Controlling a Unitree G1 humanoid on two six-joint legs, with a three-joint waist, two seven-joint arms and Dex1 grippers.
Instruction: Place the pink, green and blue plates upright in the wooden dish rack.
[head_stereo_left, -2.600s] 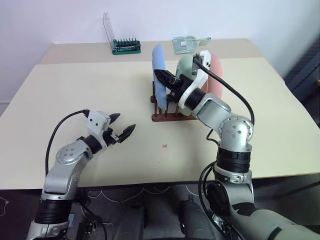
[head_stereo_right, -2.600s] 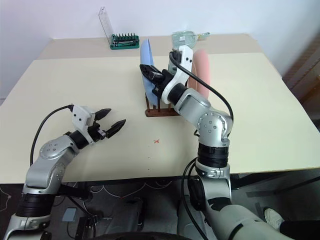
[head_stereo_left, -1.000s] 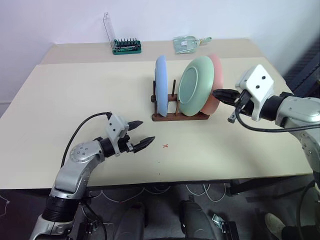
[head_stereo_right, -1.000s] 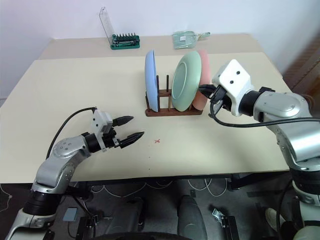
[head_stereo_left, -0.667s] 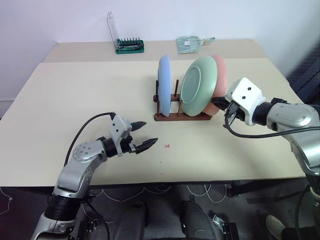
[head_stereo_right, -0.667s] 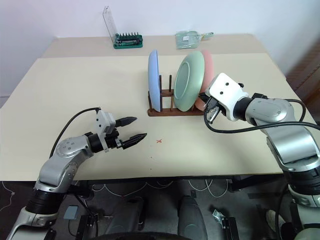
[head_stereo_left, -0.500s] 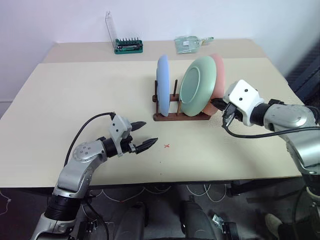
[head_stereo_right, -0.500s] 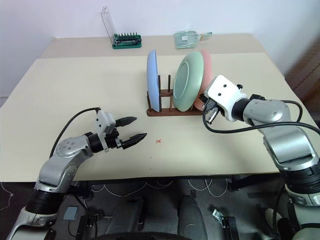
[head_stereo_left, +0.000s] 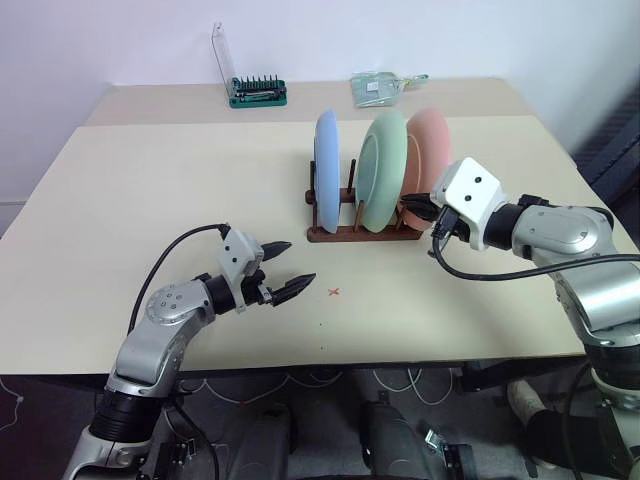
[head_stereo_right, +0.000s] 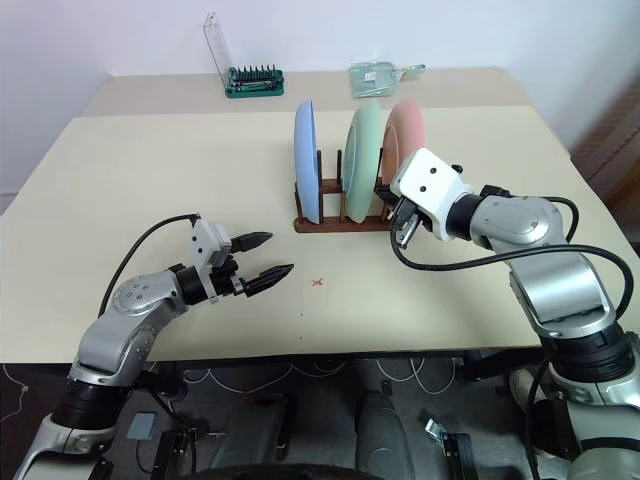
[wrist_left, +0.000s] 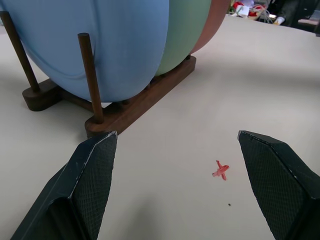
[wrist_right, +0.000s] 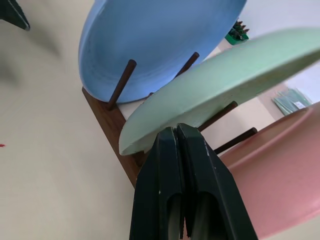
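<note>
Plates of three colours are seen standing on edge in the rack (head_stereo_left: 360, 232), which sits toward the far edge of the counter (head_stereo_left: 150, 190), slightly to the right of its middle. The blue plate (head_stereo_left: 326, 170) is held nearly vertical between thin round pegs, the green plate (head_stereo_left: 382, 168) stands in the middle, and the pink plate (head_stereo_left: 428, 150) is set nearest the right edge. Each is kept upright only by the dark wooden pegs, and the slots are judged loose enough for a plate to lean. The plates are round, shallow and matte; the rack is made of two smooth brown rails joined by crosspieces.

The right tool (wrist_right: 178, 131) is shut, with nothing gripped, and its joined tips are pressed to or just beside the lower rim of the green plate; actual contact cannot be settled from these views. A nudge to straighten that plate is judged to be under way. The left tool (head_stereo_left: 283, 268) is held wide open and empty above bare counter near the front edge, well apart from the rack, beside a small red cross (head_stereo_left: 332, 292).
</note>
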